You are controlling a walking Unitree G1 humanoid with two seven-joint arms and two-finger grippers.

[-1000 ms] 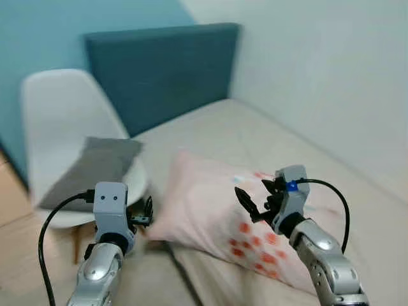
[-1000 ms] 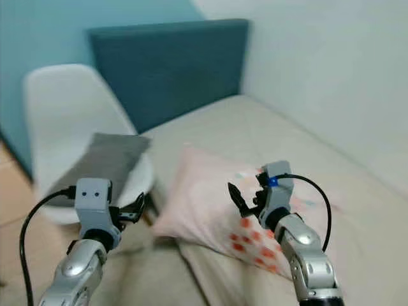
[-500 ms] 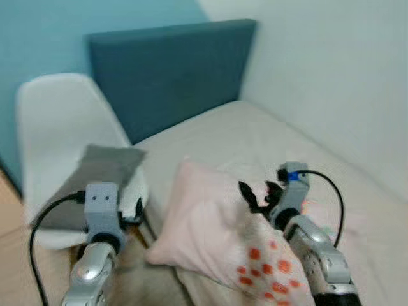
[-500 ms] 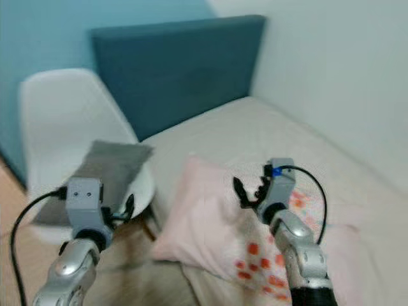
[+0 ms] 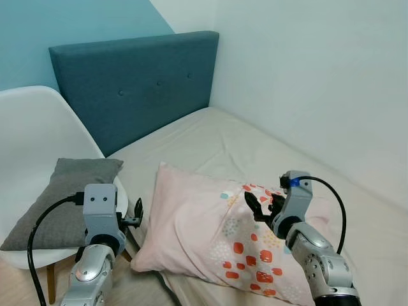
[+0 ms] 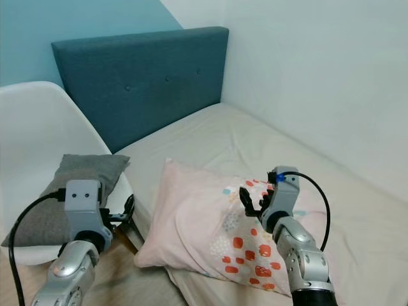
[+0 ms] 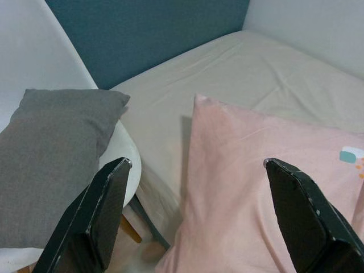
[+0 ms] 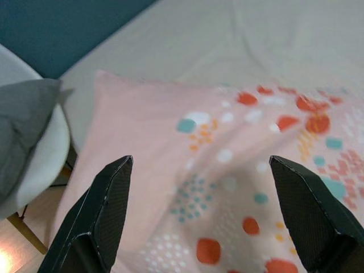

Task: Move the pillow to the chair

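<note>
A pink pillow (image 5: 210, 233) with red and teal dots lies on the beige bed (image 5: 210, 137), near its left edge. A white chair (image 5: 32, 127) stands left of the bed with a grey cushion (image 5: 60, 197) on its seat. My left gripper (image 5: 135, 213) hovers open between the chair and the pillow's left edge. Over the dotted part of the pillow my right gripper (image 5: 262, 205) is held open, with nothing between its fingers. In the left wrist view the grey cushion (image 7: 51, 148) and the pink pillow (image 7: 250, 187) lie side by side ahead of the fingers (image 7: 105, 210).
A dark teal headboard (image 5: 140, 83) stands behind the bed against a blue wall. A white wall (image 5: 319, 83) runs along the bed's right side. Wooden floor (image 5: 19, 287) and the chair's legs (image 5: 50, 284) lie at the lower left.
The camera has shifted and steadied, so the scene is sharp now. Both arms stay raised and open; the right gripper sits lower, closer over the pillow's dotted part.
</note>
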